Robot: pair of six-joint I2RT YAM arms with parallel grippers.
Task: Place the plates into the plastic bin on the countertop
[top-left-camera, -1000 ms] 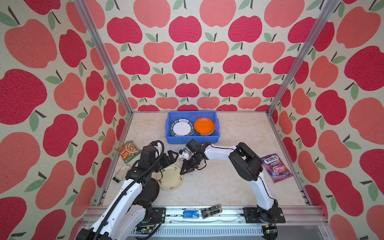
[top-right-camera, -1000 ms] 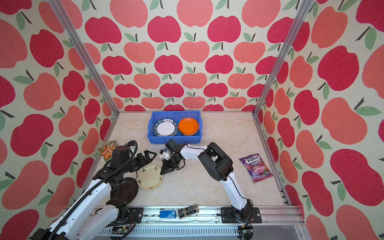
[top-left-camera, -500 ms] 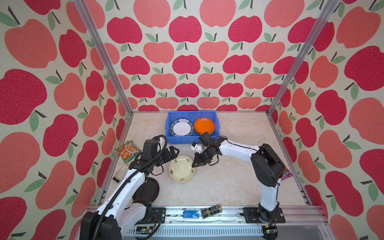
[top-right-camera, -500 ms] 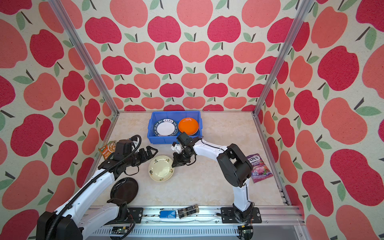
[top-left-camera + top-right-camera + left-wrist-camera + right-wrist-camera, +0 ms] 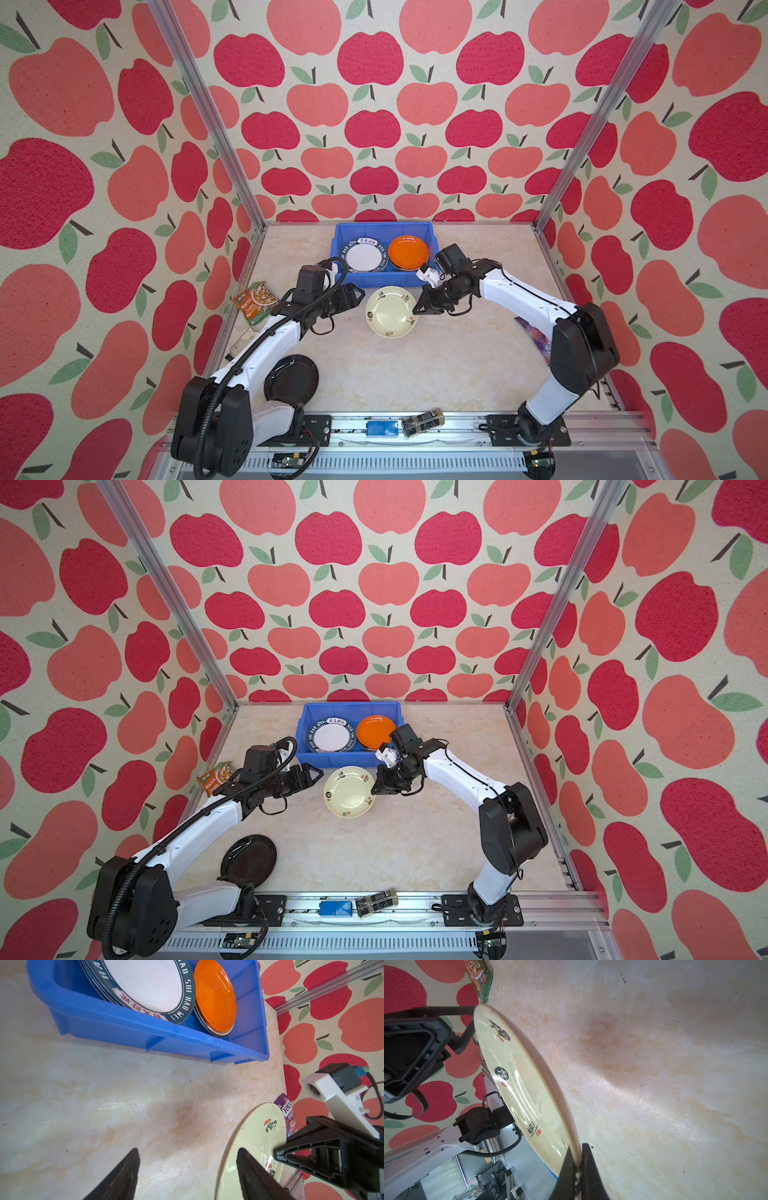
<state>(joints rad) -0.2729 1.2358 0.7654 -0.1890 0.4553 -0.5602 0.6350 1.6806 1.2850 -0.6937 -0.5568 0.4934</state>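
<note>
Cream plate [image 5: 390,311] rim clamped in R gripper [image 5: 417,309]; L gripper [image 5: 187,1152] apart; purple packet [image 5: 288,1115] half-hidden.

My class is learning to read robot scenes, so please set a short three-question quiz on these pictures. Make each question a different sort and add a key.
1. True or false: no gripper holds the cream plate.
2. Seen in a top view, which plate lies topmost in the right half of the bin? A black, B orange, C teal.
3. Which plate lies flat on the countertop?

Key
1. False: the right gripper is shut on its rim.
2. B, the orange plate.
3. The black plate.
</note>
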